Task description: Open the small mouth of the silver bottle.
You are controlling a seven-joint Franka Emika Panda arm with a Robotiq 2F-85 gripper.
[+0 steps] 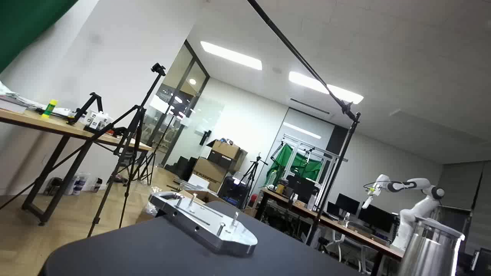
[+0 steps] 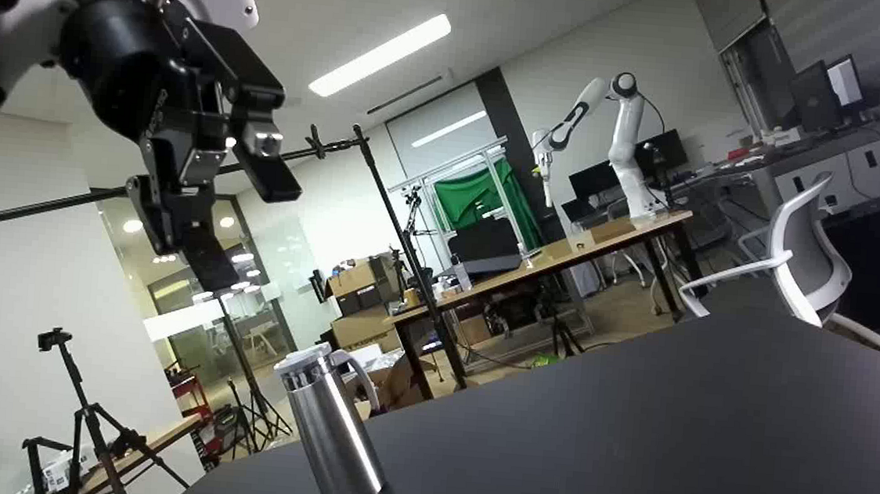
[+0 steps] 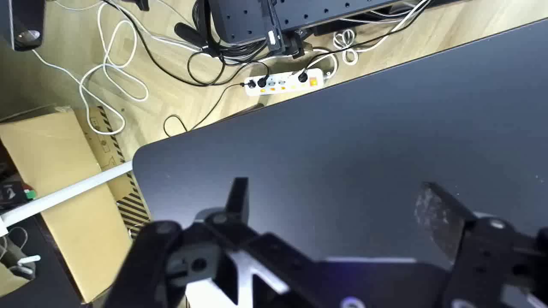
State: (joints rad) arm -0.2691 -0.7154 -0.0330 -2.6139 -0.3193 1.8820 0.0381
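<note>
Silver btl (image 2: 336, 443) stands on blk table (image 2: 629, 435), lid (image 2: 304, 357) on; mouth too small to tell. Gripper (image 2: 252, 234) spread wide, holding nil, apart from btl. Est.: opening likely not begun; approach + opening left.

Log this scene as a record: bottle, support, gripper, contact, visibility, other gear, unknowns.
bottle: silver bottle, standing on its base
support: dark table
gripper: gripper open, nothing held
contact: none; gripper and bottle apart
bottle visibility: both exterior views, cut off by the frame in one of them; not in wrist view
other gear: metal plate with upright pins; power strip past the table edge; white robot arm in the background
unknown: whether the small mouth is open
</note>
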